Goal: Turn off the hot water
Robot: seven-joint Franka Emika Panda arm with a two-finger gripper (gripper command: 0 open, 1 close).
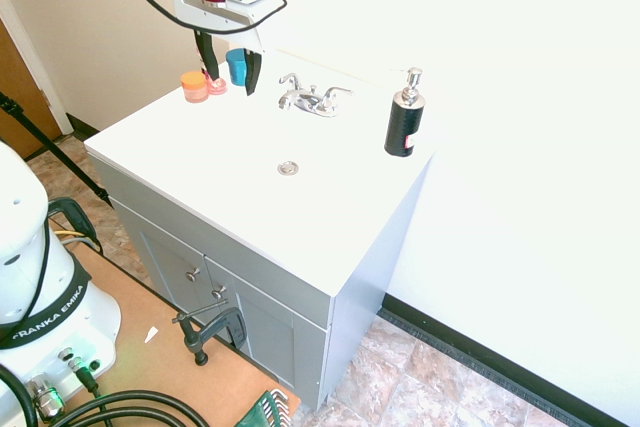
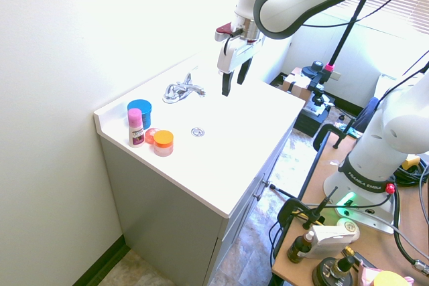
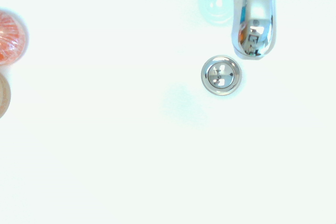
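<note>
White glossy vanity desk (image 1: 200, 162) against pale walls; marbled tile floor. Gripper (image 2: 232, 80) hangs above the basin, fingers (image 1: 253, 71) released, gap visible, grasping nothing. Chrome faucet (image 1: 312, 99), curved spout and two levers, sits just beside and below the fingers. Round metal drain (image 3: 221, 75) shows detail only in wrist view.

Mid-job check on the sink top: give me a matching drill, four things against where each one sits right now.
Things:
1. chrome faucet
2. black pump bottle
3. orange-lidded jar
4. gripper

Places:
A. in the air above the basin, touching nothing
B. at the back of the counter, spout over the drain
C. in the cluster with the blue jar
D. alone at the counter's corner by the wall

Pairs: 1-B, 2-D, 3-C, 4-A
</note>
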